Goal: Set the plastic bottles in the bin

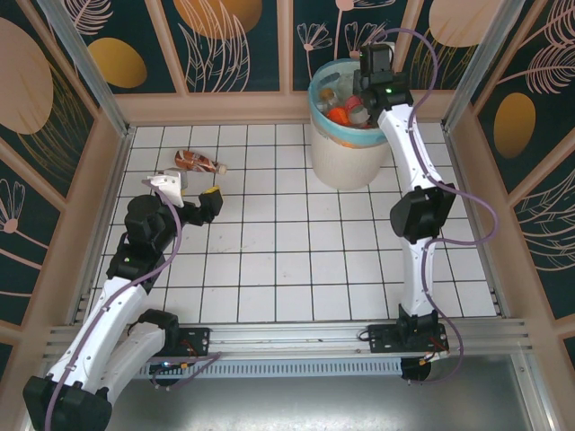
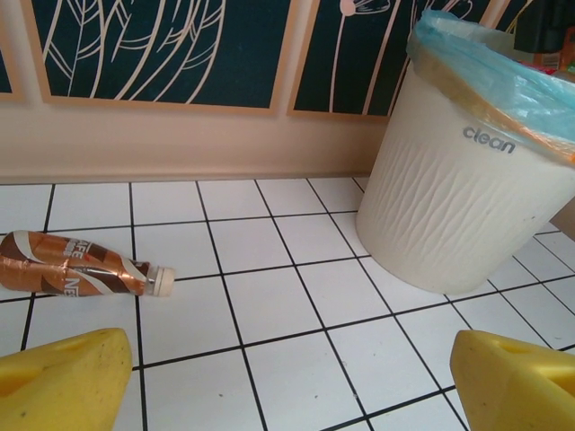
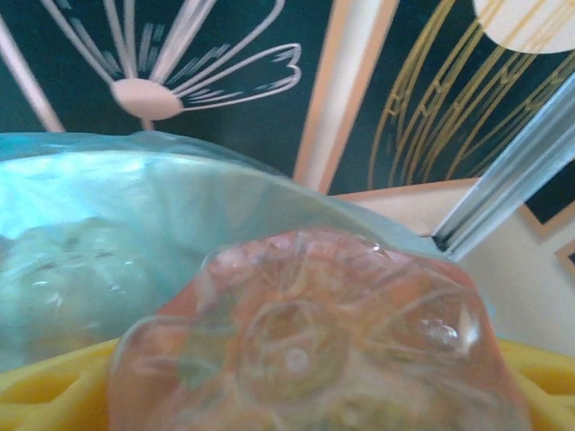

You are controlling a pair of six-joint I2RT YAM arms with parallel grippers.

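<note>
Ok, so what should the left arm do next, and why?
Probably ease the left gripper forward and down toward the brown plastic bottle with the white cap. It lies on its side on the white tiled table, ahead and left in the wrist view, while the gripper stands open and empty. The white ribbed bin sits off to the right.

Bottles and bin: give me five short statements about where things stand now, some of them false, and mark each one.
1. A brown bottle lies on its side on the tiled table. True.
2. The bin lies tipped over. False: it stands upright.
3. The left gripper has its fingers closed on that bottle. False: they are open, and the bottle lies apart from them.
4. The right gripper is over the bin. True.
5. Several bottles lie inside the bin. True.
</note>
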